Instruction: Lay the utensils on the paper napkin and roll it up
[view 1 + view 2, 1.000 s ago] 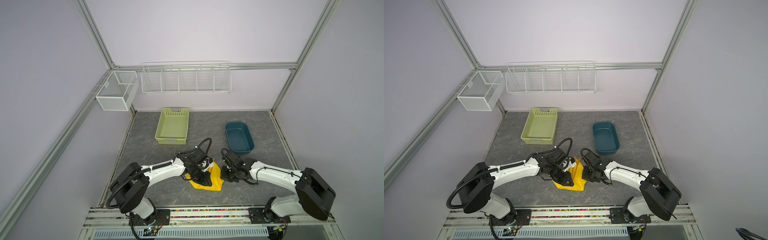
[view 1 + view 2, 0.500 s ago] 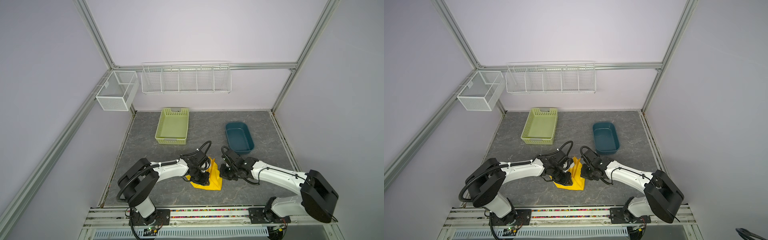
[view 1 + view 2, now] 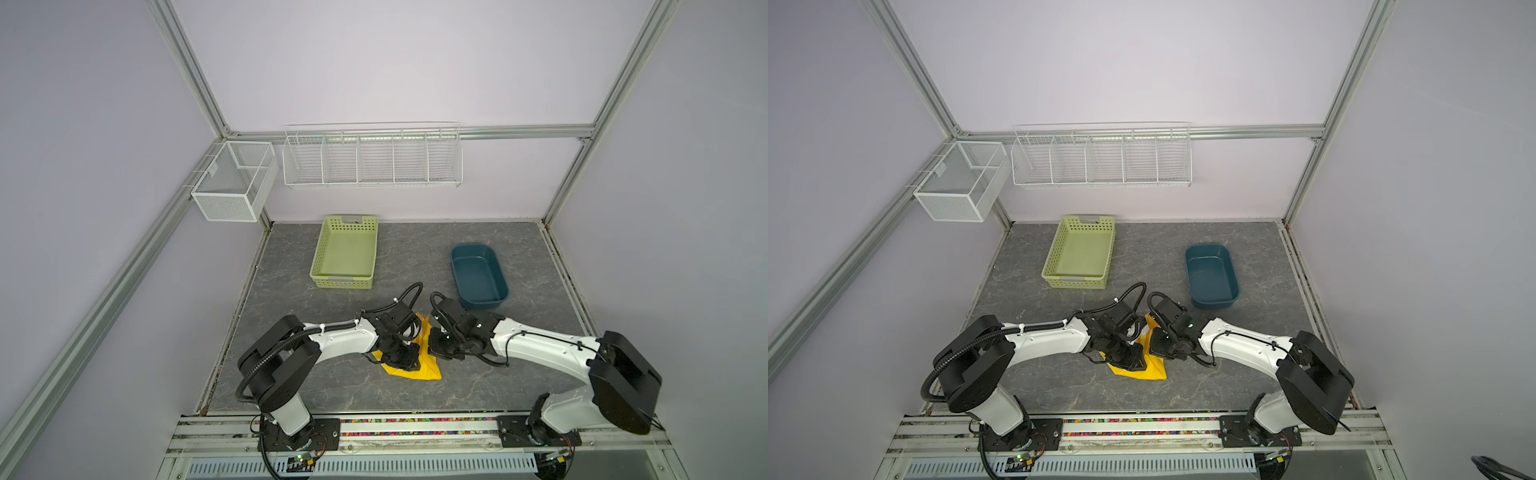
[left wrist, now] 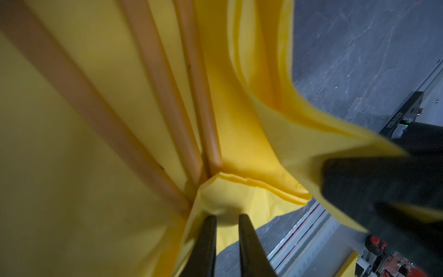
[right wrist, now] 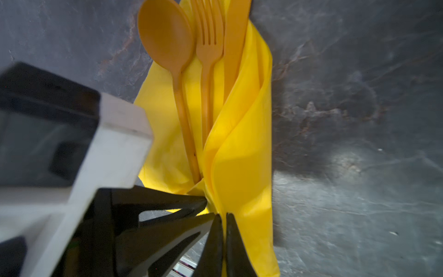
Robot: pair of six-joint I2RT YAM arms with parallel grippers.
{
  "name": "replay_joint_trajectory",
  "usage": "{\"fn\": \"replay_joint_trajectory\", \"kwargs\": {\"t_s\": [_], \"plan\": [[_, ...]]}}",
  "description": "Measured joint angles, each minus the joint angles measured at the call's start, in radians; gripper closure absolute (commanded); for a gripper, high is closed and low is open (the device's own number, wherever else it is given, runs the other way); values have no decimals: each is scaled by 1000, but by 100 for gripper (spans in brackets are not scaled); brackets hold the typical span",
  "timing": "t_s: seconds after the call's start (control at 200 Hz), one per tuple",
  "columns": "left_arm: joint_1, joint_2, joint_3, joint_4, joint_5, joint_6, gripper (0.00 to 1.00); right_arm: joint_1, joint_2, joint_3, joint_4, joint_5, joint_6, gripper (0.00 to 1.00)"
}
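Over the last second the left arm's elbow has swung inward, while both claws stay at the paper napkin (image 3: 426,369). The napkin lies half folded round the utensils (image 5: 191,60) near the table's (image 3: 316,386) front edge. The left gripper (image 4: 226,217) stands slightly open at a bunched fold, and the right gripper (image 5: 223,214), pressed together, nips the raised flap. The green basket (image 3: 343,284) and blue tub (image 3: 482,300) stand well behind, with open tabletop to both sides.

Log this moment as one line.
phase: roll-up | left gripper: slightly open at paper napkin | right gripper: shut on napkin | utensils: partly wrapped
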Motion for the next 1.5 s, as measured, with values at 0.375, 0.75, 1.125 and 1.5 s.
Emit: {"fn": "replay_joint_trajectory", "kwargs": {"t_s": [0.375, 0.75, 1.125, 1.5], "plan": [[1, -19, -27, 32, -4, -31, 80, 28, 113, 12, 78, -34, 23, 93], [1, -14, -33, 55, 0, -40, 82, 28, -38, 12, 99, -27, 58, 93], [7, -75, -66, 40, -37, -48, 77, 28, -8, -19, 214, -32, 115, 93], [75, -237, -128, -75, -88, -60, 79, 29, 61, -22, 280, -41, 119, 93]]}}
